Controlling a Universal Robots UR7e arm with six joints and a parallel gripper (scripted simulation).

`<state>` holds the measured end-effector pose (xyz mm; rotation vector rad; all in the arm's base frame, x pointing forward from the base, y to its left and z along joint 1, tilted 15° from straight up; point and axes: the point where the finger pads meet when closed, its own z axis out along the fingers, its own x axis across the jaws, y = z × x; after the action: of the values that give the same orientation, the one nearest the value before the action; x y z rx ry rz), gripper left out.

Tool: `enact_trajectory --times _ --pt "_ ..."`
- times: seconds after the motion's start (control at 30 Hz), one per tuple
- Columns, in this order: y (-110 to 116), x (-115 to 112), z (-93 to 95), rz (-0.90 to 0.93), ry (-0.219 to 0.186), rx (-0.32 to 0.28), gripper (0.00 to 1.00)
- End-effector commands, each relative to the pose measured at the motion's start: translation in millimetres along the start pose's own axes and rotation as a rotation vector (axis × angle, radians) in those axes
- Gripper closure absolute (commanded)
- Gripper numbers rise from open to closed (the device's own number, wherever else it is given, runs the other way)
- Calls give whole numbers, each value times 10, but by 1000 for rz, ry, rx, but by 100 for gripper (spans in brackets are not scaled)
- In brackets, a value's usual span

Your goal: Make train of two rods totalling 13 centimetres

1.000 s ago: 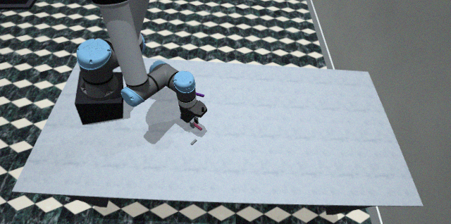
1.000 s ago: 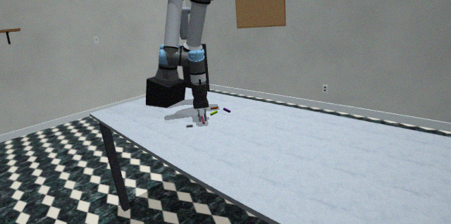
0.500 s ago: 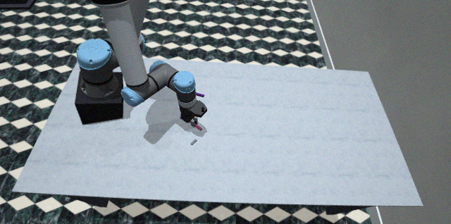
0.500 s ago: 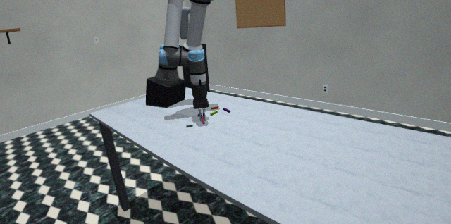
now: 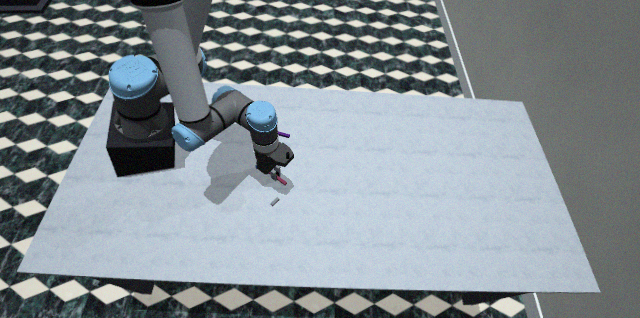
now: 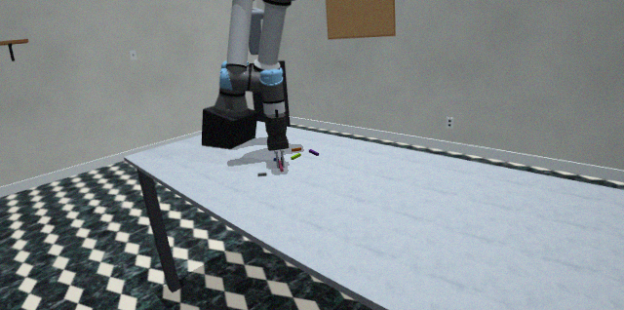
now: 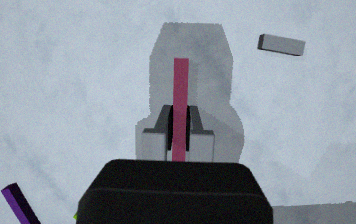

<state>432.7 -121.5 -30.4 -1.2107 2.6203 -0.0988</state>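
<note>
My gripper (image 5: 274,174) (image 6: 279,161) (image 7: 179,119) stands low on the table, shut on a pink rod (image 5: 282,181) (image 6: 281,168) (image 7: 181,85). The rod lies flat and runs straight out from between the fingers. A purple rod (image 5: 284,134) (image 6: 314,152) (image 7: 18,204) lies a little behind the gripper, partly hidden by the wrist in the top view. A short grey rod (image 5: 274,202) (image 6: 262,174) (image 7: 281,44) lies in front of the gripper, apart from the pink rod.
An orange rod (image 6: 296,149) and a lime rod (image 6: 295,156) lie close behind the gripper. The robot's black base (image 5: 141,150) stands at the table's left back corner. The pale table (image 5: 400,183) stretches far to the right.
</note>
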Motion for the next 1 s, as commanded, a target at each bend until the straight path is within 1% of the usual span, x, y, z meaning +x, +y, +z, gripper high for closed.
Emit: enact_trajectory --times 0.0,0.37,0.47,0.67,0.87,0.93,0.97 --pt "-4 -1 -3 0 0 1 76" --pt "-4 -1 -17 0 0 1 76" --pt "-4 -1 -46 0 0 1 76" --pt "-4 -1 -163 0 0 1 76" --pt "-4 -1 -349 0 0 1 76" --pt "-4 -1 -349 0 0 1 76" --pt "-4 -1 -385 0 0 1 76"
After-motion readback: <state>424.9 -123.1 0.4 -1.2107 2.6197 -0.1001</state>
